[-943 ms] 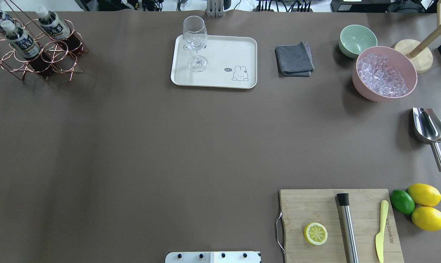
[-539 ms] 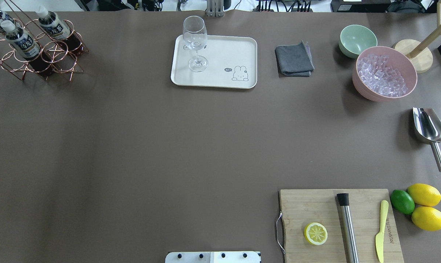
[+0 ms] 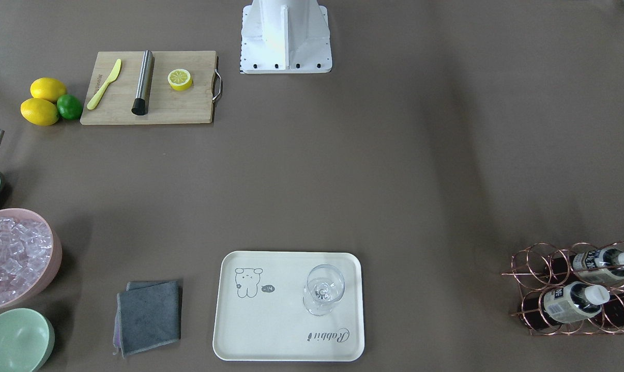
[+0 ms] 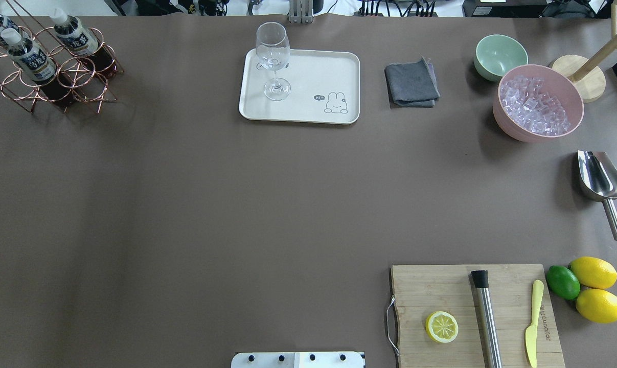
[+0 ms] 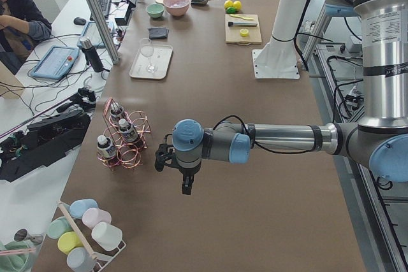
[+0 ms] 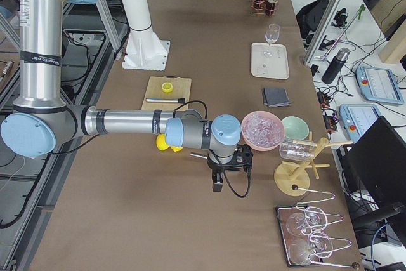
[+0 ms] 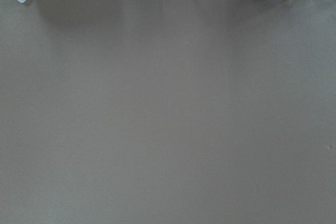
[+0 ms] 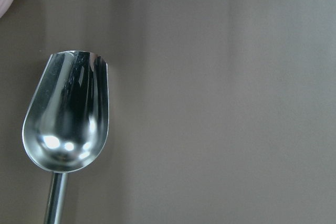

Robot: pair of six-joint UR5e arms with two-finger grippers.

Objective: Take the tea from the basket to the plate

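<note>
At far left corner, tea (image 4: 31, 60) upright in basket (image 4: 78, 76), one of three alike, well apart from plate (image 4: 334, 69) with glass (image 4: 273, 51). Near basket, over bare table (image 4: 236, 204), left gripper (image 5: 185, 188): released or clenched, cannot tell. Near scoop (image 8: 68, 114), right gripper (image 6: 217, 185): likewise cannot tell.

On my desk (image 4: 236, 204), the basket (image 4: 87, 83) holding three bottles (image 4: 32, 59) stands far left of the plate (image 4: 313, 71) carrying a glass (image 4: 273, 56).

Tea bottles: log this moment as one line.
tea: three bottles in basket | plate: wine glass only | left gripper: near basket, state unclear | right gripper: above scoop, state unclear | step: not begun
</note>
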